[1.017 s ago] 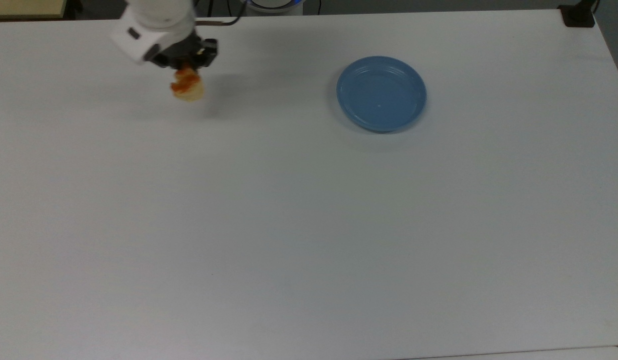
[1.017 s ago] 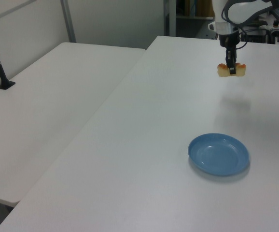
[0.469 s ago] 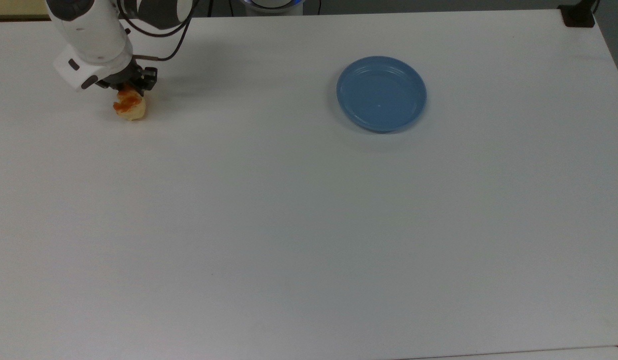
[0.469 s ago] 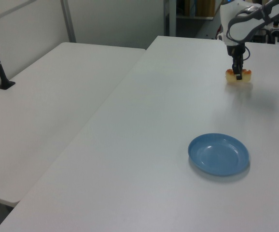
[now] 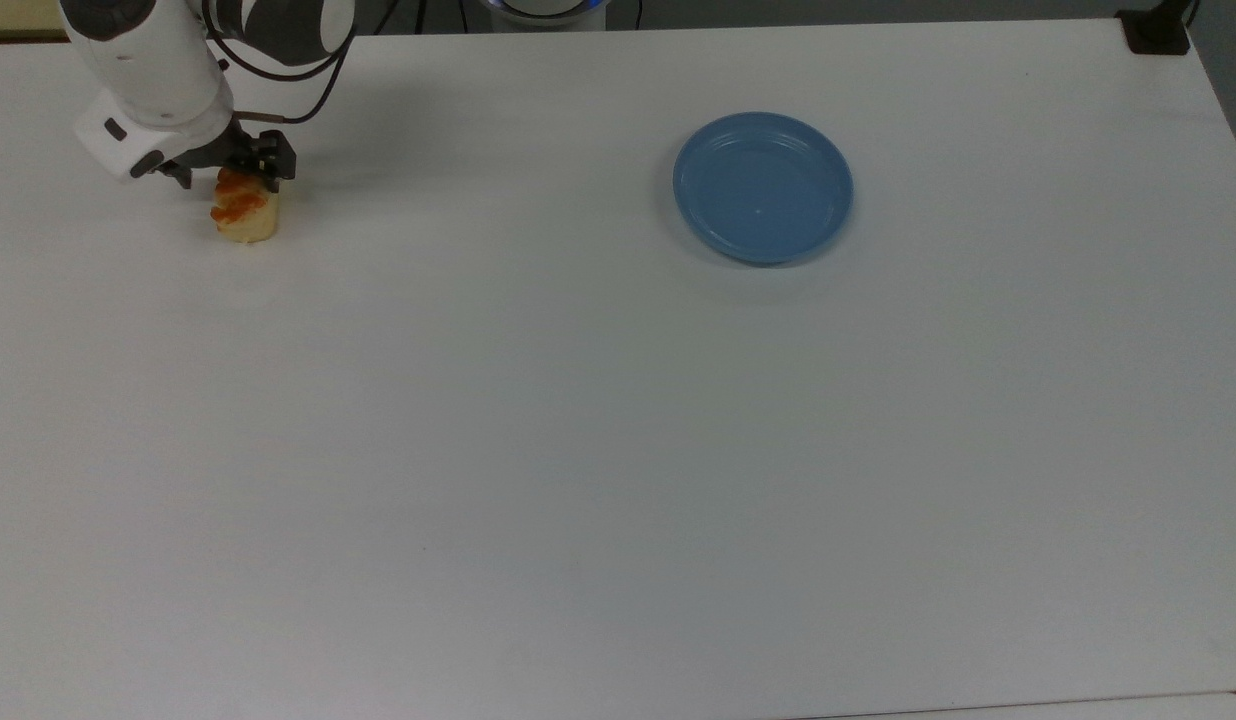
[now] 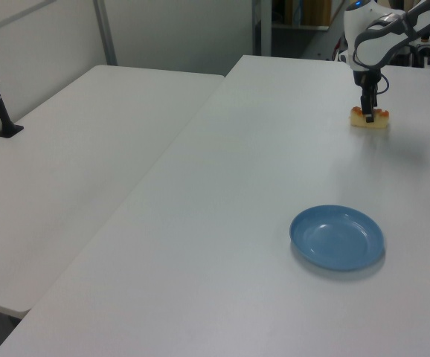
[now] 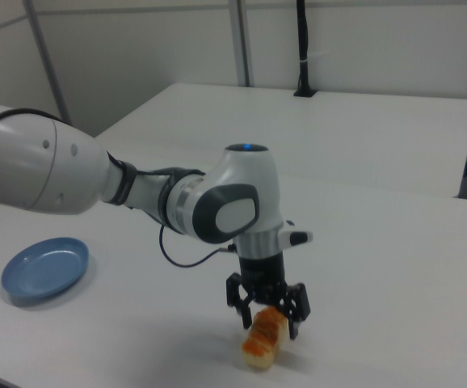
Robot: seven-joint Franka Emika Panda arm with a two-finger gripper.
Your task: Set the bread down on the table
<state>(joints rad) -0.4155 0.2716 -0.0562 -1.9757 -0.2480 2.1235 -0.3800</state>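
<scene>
right view | bread [image 7: 265, 338] on table [image 7: 395, 267] | between spread fingers [image 7: 293, 314]

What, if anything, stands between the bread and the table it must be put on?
Nothing visible does. The bread already sits on the white table, with the hand straddling it from above. The blue plate lies far off toward the top view's right.

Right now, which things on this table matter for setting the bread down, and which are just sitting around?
Part of the job:
- the bread, resting on the table by the top view's left edge
- the table, where it goes
- the pincer, open astride the bread

Just lying about:
- the blue plate, bare, well off toward the top view's right
</scene>
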